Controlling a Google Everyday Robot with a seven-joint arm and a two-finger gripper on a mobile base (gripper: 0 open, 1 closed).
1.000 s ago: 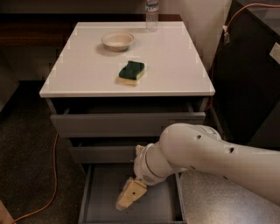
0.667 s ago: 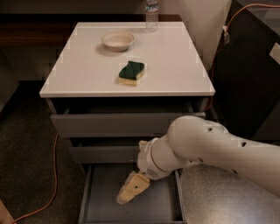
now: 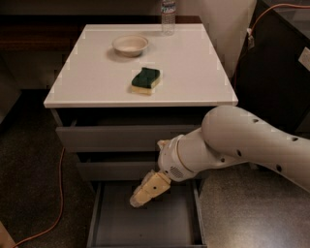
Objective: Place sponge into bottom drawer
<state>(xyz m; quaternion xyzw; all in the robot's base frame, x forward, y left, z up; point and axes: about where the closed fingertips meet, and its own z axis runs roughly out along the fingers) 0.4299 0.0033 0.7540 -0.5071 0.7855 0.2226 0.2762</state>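
One sponge (image 3: 146,80) lies at centre frame on the white cabinet top (image 3: 193,72), with one cream bowl (image 3: 130,44) and one water bottle (image 3: 168,13) (label unreadable) above it. Of three drawers, the bottom drawer (image 3: 145,226) stands open at lower centre. The gripper (image 3: 138,199) hangs over it; I cannot tell whether it is open or closed.

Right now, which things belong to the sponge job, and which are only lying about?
Job: sponge on the tabletop; open bottom drawer; hand, low over that drawer.
Lying about: bowl, water bottle, orange cable.
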